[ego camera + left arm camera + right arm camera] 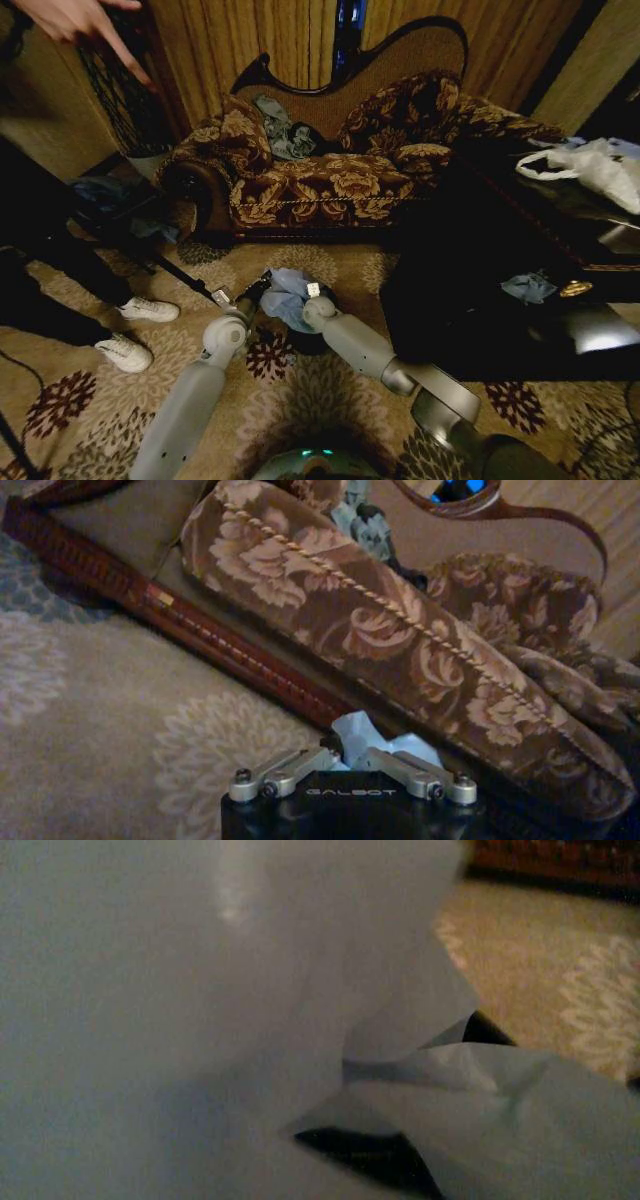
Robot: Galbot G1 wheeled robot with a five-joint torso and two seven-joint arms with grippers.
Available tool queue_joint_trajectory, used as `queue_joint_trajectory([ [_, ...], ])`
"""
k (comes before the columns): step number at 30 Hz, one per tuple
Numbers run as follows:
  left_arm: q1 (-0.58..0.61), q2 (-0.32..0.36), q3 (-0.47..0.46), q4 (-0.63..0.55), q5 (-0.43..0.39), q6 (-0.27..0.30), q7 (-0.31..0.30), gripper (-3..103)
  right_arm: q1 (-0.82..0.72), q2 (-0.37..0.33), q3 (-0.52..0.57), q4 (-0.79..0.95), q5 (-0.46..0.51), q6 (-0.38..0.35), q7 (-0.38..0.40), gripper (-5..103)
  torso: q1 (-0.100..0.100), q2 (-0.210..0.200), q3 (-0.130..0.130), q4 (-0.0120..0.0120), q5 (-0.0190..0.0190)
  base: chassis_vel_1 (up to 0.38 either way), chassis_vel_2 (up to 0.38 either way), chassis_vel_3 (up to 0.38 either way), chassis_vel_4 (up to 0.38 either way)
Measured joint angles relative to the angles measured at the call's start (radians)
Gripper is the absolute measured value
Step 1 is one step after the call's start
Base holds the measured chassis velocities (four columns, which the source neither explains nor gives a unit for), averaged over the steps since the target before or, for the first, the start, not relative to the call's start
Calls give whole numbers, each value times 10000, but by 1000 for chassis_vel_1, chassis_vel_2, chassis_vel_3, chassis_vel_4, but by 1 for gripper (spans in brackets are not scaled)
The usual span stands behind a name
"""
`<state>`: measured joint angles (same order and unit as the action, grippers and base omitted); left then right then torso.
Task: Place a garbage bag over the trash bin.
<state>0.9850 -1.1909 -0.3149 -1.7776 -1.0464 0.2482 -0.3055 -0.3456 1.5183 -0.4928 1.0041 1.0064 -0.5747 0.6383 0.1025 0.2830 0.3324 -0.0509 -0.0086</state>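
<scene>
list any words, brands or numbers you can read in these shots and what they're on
"GALBOT" – printed in pale capitals on the black body of the left gripper, seen in the left wrist view just behind the fingers, which pinch the garbage bag.
Gold emblem on the dark table: too small to tell whether it carries any lettering.
No readable text on the bag, the sofa, the carpet or the white plastic bag.

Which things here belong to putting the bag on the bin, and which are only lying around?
Belong to the job:
- garbage bag, bunched over the bin
- trash bin, on the carpet
- left gripper, shut on the bag
- right gripper, at the bag

Lying about:
- white plastic bag on the dark table
- small blue-grey scrap
- sofa
</scene>
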Motion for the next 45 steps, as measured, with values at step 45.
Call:
queue_joint_trajectory([
  [45, -179, -246, 358, 1675, 562, -452, 325, 0, -936, -2499, -395, 4269, 1497, 30, 392, 100, 0, -2, 0, 1, 1, 0, 0, 0, 0],
])
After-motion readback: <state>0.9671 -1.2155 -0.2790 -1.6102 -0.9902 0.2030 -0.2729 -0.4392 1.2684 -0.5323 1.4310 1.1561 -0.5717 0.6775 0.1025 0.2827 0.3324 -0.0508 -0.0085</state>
